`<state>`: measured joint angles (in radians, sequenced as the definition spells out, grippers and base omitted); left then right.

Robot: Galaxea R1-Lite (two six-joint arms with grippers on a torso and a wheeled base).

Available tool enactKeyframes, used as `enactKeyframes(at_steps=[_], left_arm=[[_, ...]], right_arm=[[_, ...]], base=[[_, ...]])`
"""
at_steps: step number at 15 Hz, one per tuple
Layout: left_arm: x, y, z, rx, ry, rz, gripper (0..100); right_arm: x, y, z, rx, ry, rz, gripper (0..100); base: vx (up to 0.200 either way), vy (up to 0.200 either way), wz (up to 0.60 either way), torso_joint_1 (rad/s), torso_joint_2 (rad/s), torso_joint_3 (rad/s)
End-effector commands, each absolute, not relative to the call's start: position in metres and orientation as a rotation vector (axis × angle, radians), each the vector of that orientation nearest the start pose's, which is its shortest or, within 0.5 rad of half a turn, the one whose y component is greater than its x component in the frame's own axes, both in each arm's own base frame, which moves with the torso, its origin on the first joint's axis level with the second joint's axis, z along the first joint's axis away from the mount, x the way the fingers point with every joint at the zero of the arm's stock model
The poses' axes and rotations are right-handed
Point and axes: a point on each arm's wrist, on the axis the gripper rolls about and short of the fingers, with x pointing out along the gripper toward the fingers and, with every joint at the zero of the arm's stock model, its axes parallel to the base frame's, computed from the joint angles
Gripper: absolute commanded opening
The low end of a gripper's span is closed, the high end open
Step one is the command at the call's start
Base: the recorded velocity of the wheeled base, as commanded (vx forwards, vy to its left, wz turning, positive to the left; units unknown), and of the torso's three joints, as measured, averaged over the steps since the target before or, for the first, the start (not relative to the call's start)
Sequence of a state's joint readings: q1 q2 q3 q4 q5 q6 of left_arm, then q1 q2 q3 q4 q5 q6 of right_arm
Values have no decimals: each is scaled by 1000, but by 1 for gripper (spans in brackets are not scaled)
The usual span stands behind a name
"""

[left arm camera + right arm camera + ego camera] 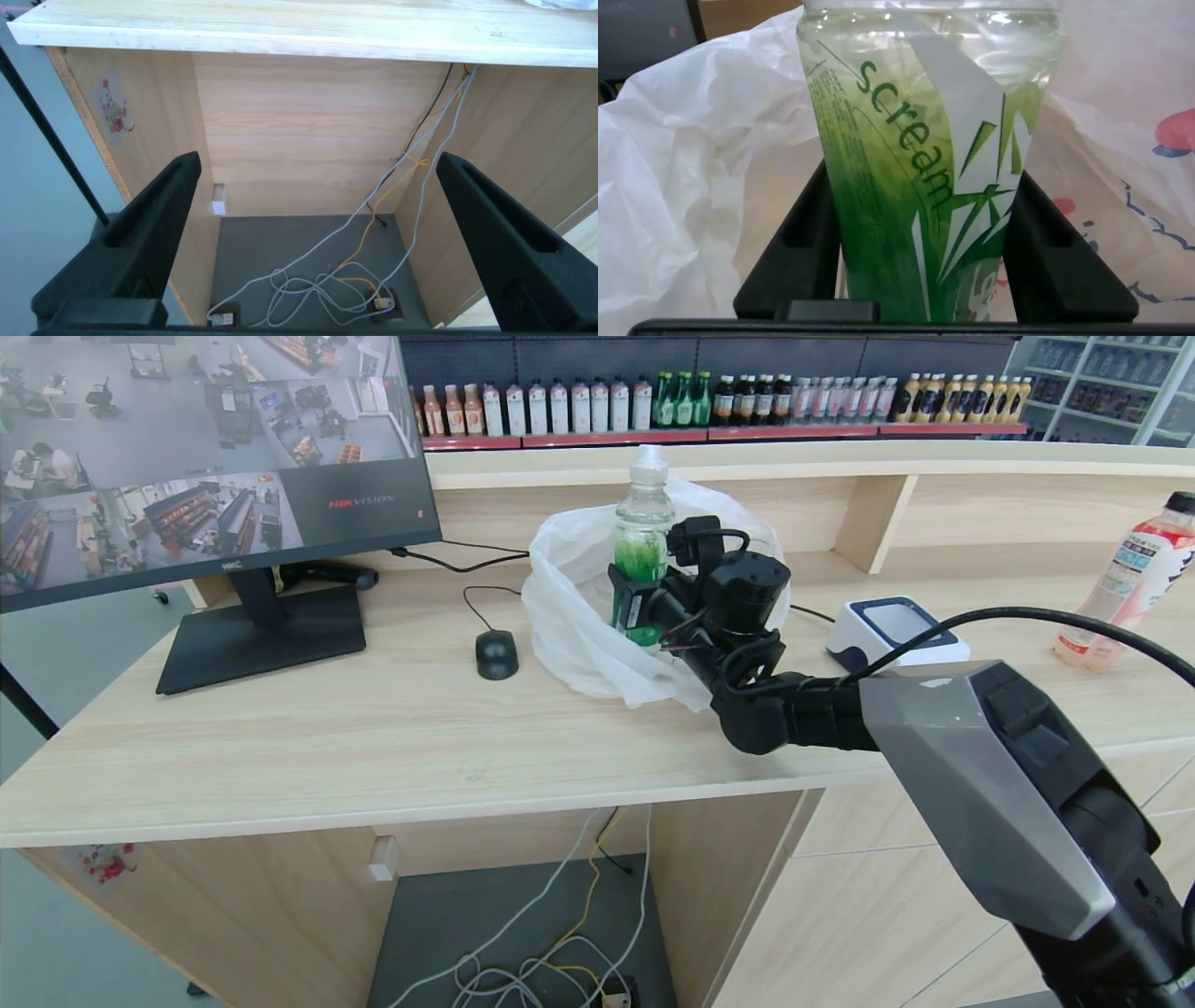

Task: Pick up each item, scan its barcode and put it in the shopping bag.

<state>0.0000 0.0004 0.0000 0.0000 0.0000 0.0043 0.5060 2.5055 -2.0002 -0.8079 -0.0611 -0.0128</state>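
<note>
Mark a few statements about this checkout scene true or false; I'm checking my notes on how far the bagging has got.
1. The right gripper is shut on the clear plastic bottle with the green label. True.
2. That bottle lies flat on the wooden counter. False: it is held upright at the white plastic shopping bag.
3. The left gripper grips the black computer mouse. False: it is open and empty, low in front of the counter, and the mouse sits on the counter apart from the bag, to the bag's left.
4. A pink drink bottle with a black cap stands on the counter to the right of the white barcode scanner. True.
</note>
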Motion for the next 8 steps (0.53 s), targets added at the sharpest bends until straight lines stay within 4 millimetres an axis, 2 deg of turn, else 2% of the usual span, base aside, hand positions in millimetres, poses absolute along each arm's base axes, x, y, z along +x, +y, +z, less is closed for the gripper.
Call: enactKeyframes(at_steps=[1,8], left_arm=[[-23,0,75,5,0,0,100],[-23,0,75,5,0,0,100]], right_arm=[[464,256,186,71,-289,441,100],[462,255,192,76,-299,441,100]], base=[[0,0,0,0,0,0],[0,0,0,0,0,0]])
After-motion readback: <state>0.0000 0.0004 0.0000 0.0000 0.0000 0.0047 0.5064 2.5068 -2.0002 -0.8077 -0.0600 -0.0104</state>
